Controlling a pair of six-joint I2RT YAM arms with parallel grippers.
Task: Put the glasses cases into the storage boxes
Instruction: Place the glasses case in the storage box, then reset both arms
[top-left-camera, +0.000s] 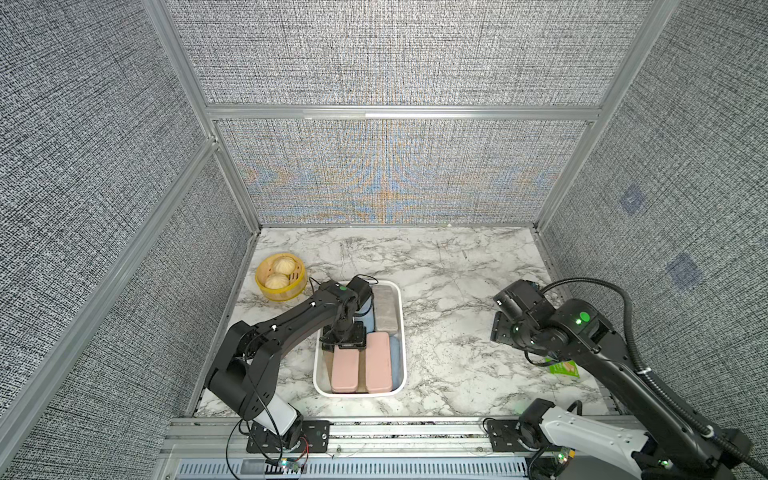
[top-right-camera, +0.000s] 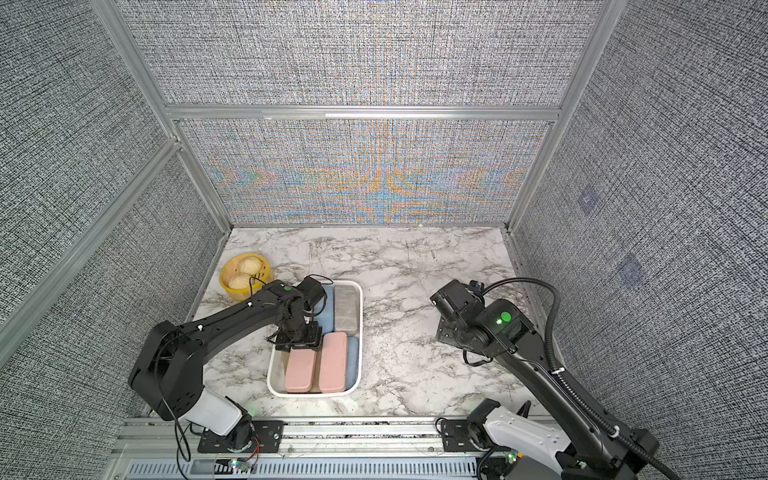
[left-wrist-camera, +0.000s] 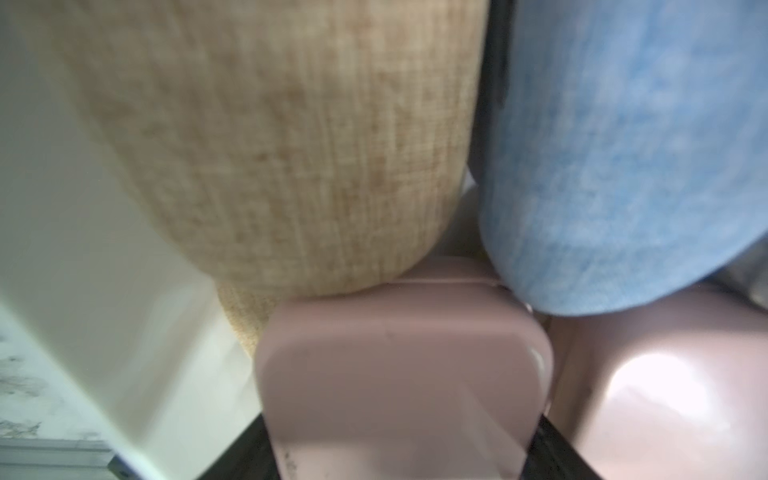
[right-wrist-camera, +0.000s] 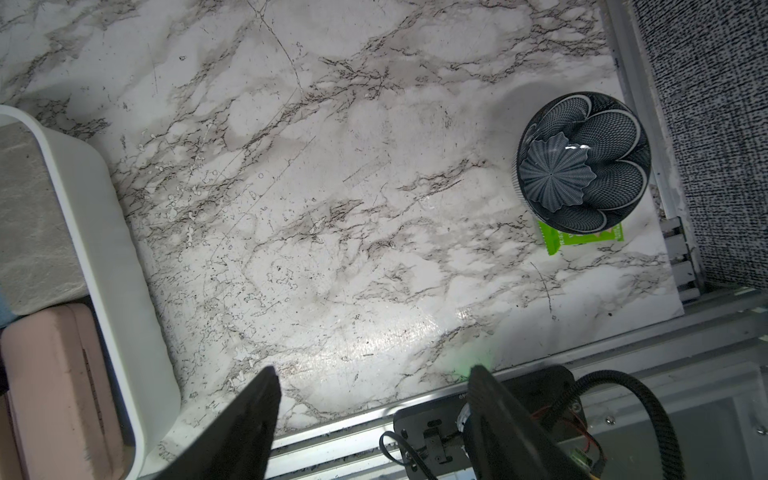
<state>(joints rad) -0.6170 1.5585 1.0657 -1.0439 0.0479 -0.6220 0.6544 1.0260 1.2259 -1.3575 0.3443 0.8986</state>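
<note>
A white storage box (top-left-camera: 401, 316) (top-right-camera: 360, 316) sits left of centre in both top views and holds several glasses cases. Two flat pink ones (top-left-camera: 345, 370) (top-left-camera: 379, 361) lie on top at the near end, a grey blocky one (top-left-camera: 385, 307) at the far end, and blue ones (top-right-camera: 352, 357) beneath. My left gripper (top-left-camera: 345, 348) (top-right-camera: 298, 347) is low over the far end of the left pink case. In the left wrist view its fingers (left-wrist-camera: 241, 457) stand wide, open, on either side of that pink case (left-wrist-camera: 399, 374), which rests against a tan case (left-wrist-camera: 291, 145) beside a blue one (left-wrist-camera: 623, 166). My right gripper (top-left-camera: 497, 328) (right-wrist-camera: 372, 370) hangs open and empty above bare marble.
A yellow basket of buns (top-left-camera: 280, 276) stands at the far left. A dark blue patterned bowl (right-wrist-camera: 582, 162) and a green packet (right-wrist-camera: 582, 241) (top-left-camera: 564, 369) lie by the right wall, under the right arm. The box's white wall (right-wrist-camera: 104, 249) shows in the right wrist view.
</note>
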